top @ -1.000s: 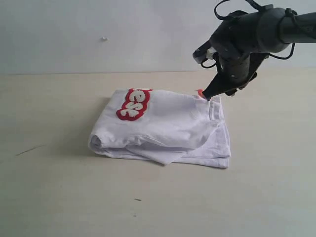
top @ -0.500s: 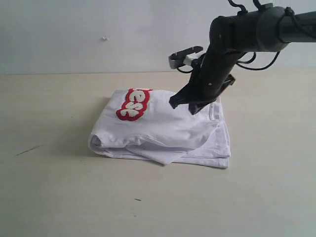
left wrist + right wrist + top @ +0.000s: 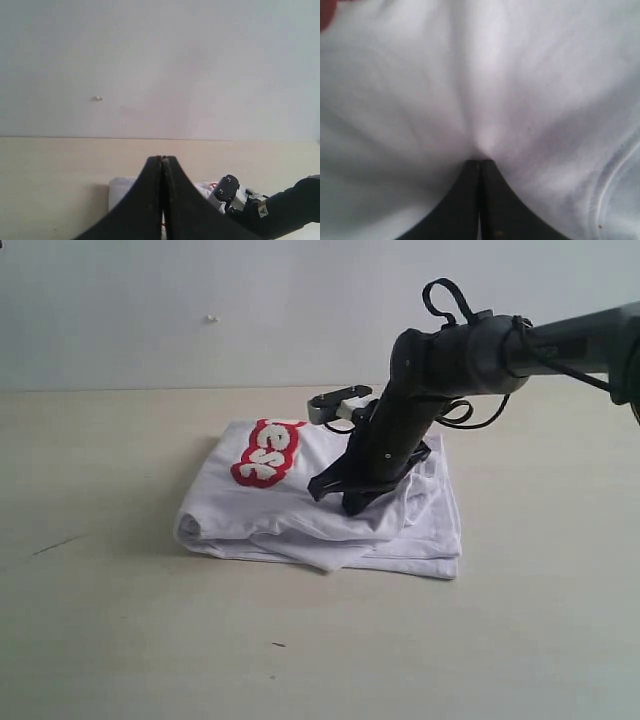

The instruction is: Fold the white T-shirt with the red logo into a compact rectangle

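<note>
The white T-shirt with the red logo (image 3: 300, 505) lies folded in a thick bundle on the tan table (image 3: 120, 640). Its red-outlined lettering (image 3: 265, 453) faces up at the far left of the bundle. My right gripper (image 3: 338, 496) is shut, and its tips press down into the top layer near the bundle's middle. In the right wrist view the closed tips (image 3: 480, 162) dent the white cloth (image 3: 520, 75), with nothing seen between them. My left gripper (image 3: 162, 159) is shut and empty, raised and looking across at the shirt (image 3: 120, 187). It is out of the exterior view.
The right arm (image 3: 470, 350) reaches in from the upper right over the shirt's right half. A pale wall (image 3: 200, 300) stands behind the table. A small dark speck (image 3: 278, 644) lies on the table in front of the shirt.
My right gripper has moved from the shirt's far right corner down and left onto its middle, and its jaws have closed. The bundle has shifted slightly left.
</note>
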